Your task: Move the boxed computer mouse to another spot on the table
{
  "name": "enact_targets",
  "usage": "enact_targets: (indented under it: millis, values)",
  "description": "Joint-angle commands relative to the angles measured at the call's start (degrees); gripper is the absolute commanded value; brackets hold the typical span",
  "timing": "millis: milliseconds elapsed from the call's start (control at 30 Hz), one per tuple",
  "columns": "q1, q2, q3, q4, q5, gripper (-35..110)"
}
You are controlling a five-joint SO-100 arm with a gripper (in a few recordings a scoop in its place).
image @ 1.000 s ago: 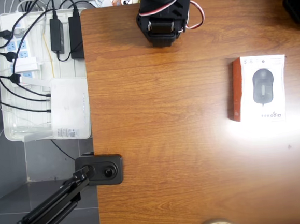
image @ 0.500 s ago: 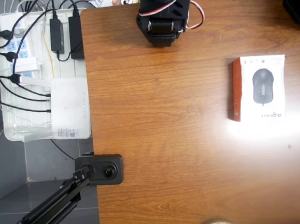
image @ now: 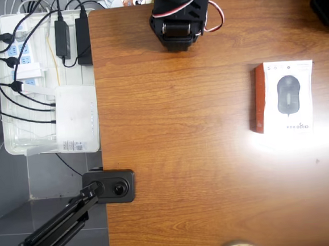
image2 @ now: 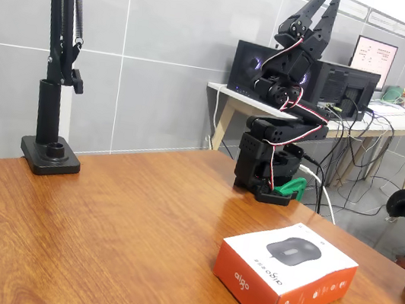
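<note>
Brown glossy table bears the boxed computer mouse.

Nothing has changed since the earlier pictures: the boxed computer mouse and the arm show no movement.

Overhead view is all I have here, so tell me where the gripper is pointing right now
Observer: The gripper points straight up above the folded arm, well clear of the table.
Operator: Is it holding anything?
Observer: No, nothing sits between its fingers, which stand slightly apart.
Operator: What is printed on the side of the boxed computer mouse?
Observer: The boxed computer mouse has white lettering on its orange-red side faces.
Operator: Does the box lie flat?
Observer: Yes, flat on the table, mouse picture up.
</note>
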Motion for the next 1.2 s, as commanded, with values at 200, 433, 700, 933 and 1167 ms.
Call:
enact_targets:
  millis: [200, 433, 700, 933, 1167]
  values:
    - [0.26, 0.35, 0.09, 0.26, 0.26, 0]
    - [0.26, 0.35, 0.09, 0.26, 0.26, 0]
    - [0.26, 0.35, 0.09, 0.26, 0.26, 0]
    - [0.26, 0.35, 0.09, 0.26, 0.26, 0]
    - [0.26, 0.35, 0.09, 0.26, 0.97, 0]
